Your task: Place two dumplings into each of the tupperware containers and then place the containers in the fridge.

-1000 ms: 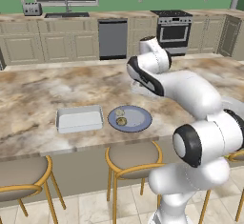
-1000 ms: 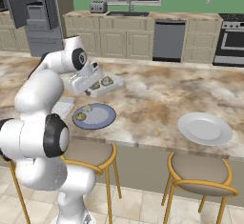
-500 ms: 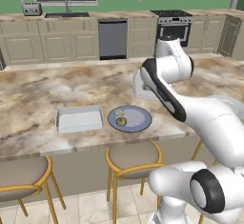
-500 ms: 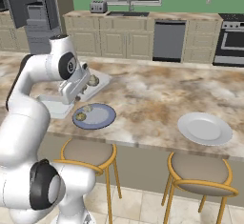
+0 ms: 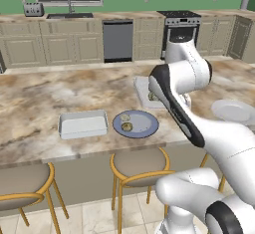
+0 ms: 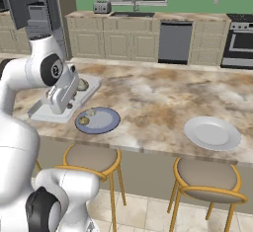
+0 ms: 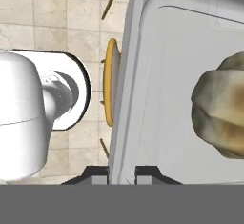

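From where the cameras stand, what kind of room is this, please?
A home kitchen, rendered rather than real. A marble-topped island with bar stools stands in front; behind are a sink with tap, a dishwasher and a steel oven.

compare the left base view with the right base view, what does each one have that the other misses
Left base view: an empty tupperware container sits on the counter left of the blue plate.
Right base view: the fridge stands at the far left, behind the arm.
Both: the blue plate with two dumplings on it, the other tupperware container with a dumpling inside, a white plate further along the counter, and the dishwasher at the back.
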